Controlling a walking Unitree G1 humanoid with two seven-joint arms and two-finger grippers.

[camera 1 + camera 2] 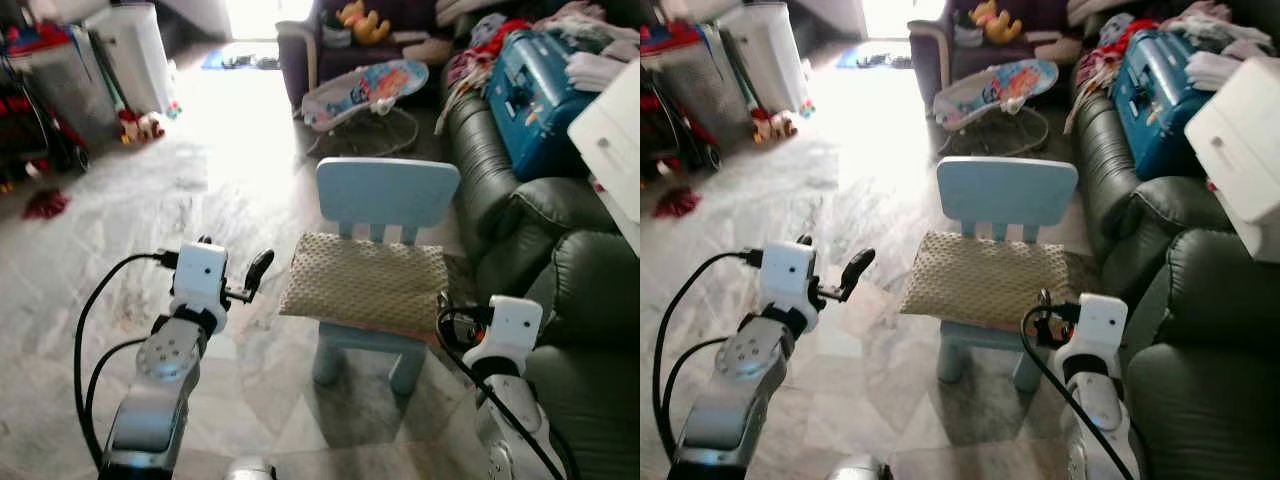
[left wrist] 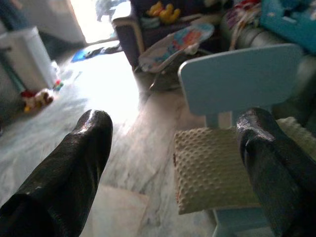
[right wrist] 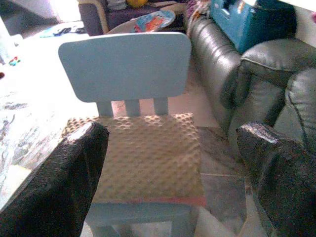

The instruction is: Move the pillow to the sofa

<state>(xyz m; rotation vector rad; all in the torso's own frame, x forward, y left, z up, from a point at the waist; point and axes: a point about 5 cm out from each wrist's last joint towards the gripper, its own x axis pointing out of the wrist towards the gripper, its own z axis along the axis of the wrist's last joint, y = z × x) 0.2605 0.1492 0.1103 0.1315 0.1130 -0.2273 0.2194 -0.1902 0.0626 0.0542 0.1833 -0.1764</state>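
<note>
**Q:** Tools first, from the left: where do they stand and how are they set?

**R:** Left tool [image 1: 262, 268] sits at centre-left of the head view, just off the left edge of the pillow [image 1: 365, 283], fingers spread with nothing between them. Right tool [image 3: 173, 163] is at the lower right, by the pillow's right front corner; its wrist view shows both fingers wide apart, framing the cushion, gripping nothing.

**Q:** And the pillow itself?

**R:** It lies flat on the seat of the small blue chair [image 1: 387, 190], in the middle of the frame, its long side running left to right across the seat and overhanging it on both sides. It is ahead of both tools, between them.

**Q:** Which arm is nearer?

**R:** I'd judge the right one slightly nearer, almost at the corner; the left is beside the edge but apart from it. With the pillow lying crosswise, each tool faces one short end, so a two-sided pinch looks the natural move.

**Q:** Where does it go?

**R:** The dark green sofa [image 1: 560, 290] fills the right of the frame, just beside the chair. Its far cushions carry a blue case [image 1: 535, 95] and heaped clothes [image 1: 600, 45]; the near seat looks free.
</note>
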